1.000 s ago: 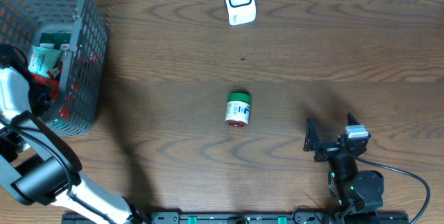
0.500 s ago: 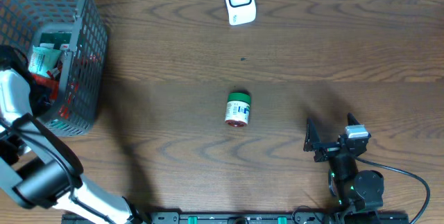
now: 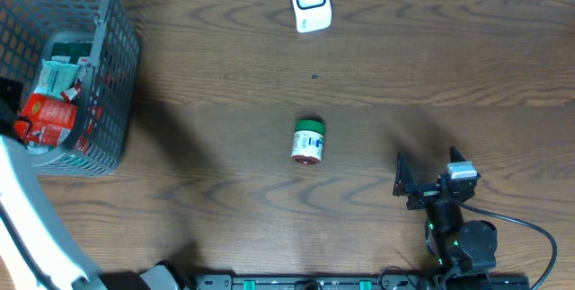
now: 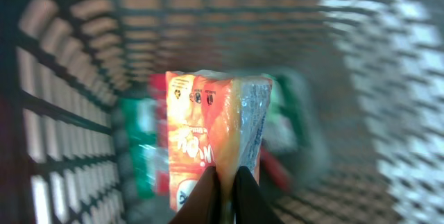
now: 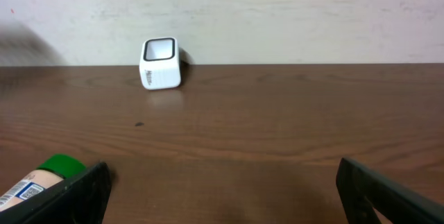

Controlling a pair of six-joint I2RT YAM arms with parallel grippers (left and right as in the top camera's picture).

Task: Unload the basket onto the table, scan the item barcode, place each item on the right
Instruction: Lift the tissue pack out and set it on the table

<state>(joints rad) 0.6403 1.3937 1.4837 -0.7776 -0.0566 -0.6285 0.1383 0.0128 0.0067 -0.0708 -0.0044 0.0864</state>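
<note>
The orange packet [image 4: 211,137] is above the basket [image 3: 112,74], with your left hand [image 4: 225,195] clenched on its lower edge. Turn its barcode face toward the scanner [image 3: 310,1]. Your right hand [image 3: 427,178] waits released over the counter [image 3: 225,74].

I see an orange-red packet [image 4: 208,134], grey lattice basket [image 3: 112,65], green-capped cream bottle [image 3: 307,141], white scanner [image 3: 310,1], brown wood-grain table [image 3: 225,83].
</note>
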